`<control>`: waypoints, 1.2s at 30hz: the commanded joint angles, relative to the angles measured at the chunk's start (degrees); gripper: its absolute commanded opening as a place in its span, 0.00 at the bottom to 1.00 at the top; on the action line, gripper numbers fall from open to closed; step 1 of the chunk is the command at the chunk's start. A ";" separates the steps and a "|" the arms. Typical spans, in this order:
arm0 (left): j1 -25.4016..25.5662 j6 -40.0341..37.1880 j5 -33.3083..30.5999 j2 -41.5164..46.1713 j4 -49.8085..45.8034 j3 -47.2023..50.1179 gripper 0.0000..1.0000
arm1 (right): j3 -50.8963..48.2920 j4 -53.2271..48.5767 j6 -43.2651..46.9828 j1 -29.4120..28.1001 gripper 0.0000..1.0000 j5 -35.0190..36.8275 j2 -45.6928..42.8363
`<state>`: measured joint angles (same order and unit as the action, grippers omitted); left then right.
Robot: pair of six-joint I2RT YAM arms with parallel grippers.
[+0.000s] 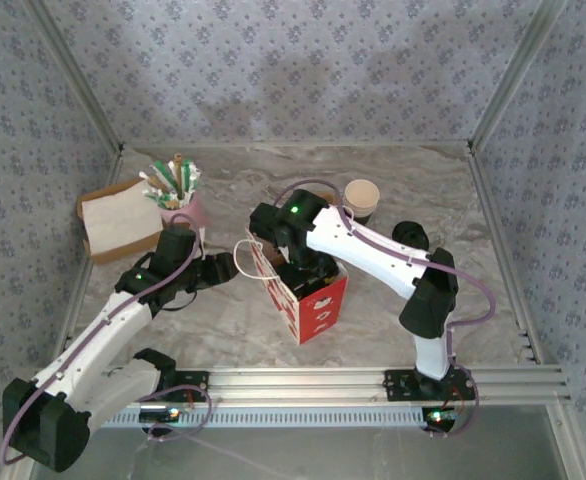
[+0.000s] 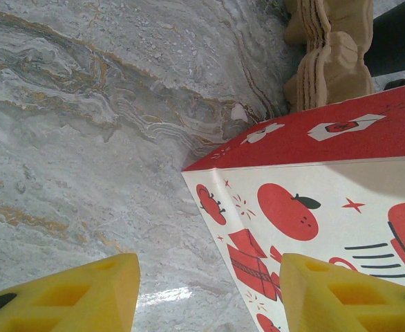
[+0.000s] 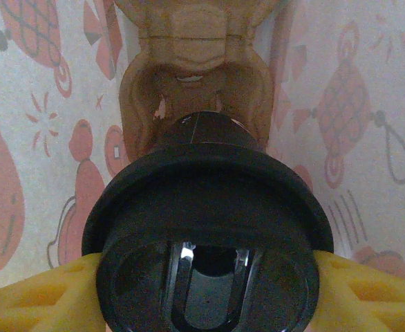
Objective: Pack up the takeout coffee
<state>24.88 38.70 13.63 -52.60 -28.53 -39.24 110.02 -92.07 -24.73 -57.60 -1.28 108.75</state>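
- the right gripper (image 3: 208,294) is closed on the black cup (image 3: 206,131). its yellow fingers (image 3: 40,297) press the two sides of the round black lid (image 3: 209,207), which sits on the cup.
- cup and lid hang inside the red paper bag (image 1: 318,300), between its printed inner walls, lid upward. they are over the brown cardboard cup carrier (image 3: 189,62), which lies deeper in the bag. whether the cup touches the carrier cannot be told.
- the bag stands upright around the middle of the tabletop (image 1: 453,200), somewhat toward the near edge. the right arm reaches down through its open top.
- the left gripper (image 2: 209,290) is at the bag's left side, near the white loop handle (image 1: 241,262). its jaws stand well apart and clamp nothing.
- from the left wrist, a corner of the bag lies between the two yellow tips. whether the tip on that side touches the paper cannot be told.
- a black paper cup (image 1: 361,198) with a pale top stands behind the bag toward the far edge, close to the right arm's forearm.
- a pink cup of stirrers and straws (image 1: 178,190) stands just beyond the left arm.
- beside the pink cup, a brown tray of white napkins (image 1: 123,222) sits toward the far left corner.
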 commanded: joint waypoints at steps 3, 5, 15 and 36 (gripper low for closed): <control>0.39 0.32 -0.62 0.65 -0.96 -0.46 0.56 | -0.15 -1.01 0.68 0.04 0.64 -0.17 -2.56; 0.34 0.28 -0.63 0.43 -0.89 -0.56 0.56 | -0.33 -0.75 0.79 -0.01 0.64 -0.15 -2.98; 0.51 0.19 -0.53 -0.96 -0.39 -0.74 0.56 | -1.56 0.28 1.01 -0.14 0.64 -0.31 -3.89; 0.87 0.34 -0.80 -1.20 -0.36 -0.49 0.56 | -2.00 1.46 1.30 -0.17 0.64 -0.37 -4.16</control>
<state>25.30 38.70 13.43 -53.80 -28.53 -39.24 108.49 -89.84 -24.32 -57.63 -1.30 106.26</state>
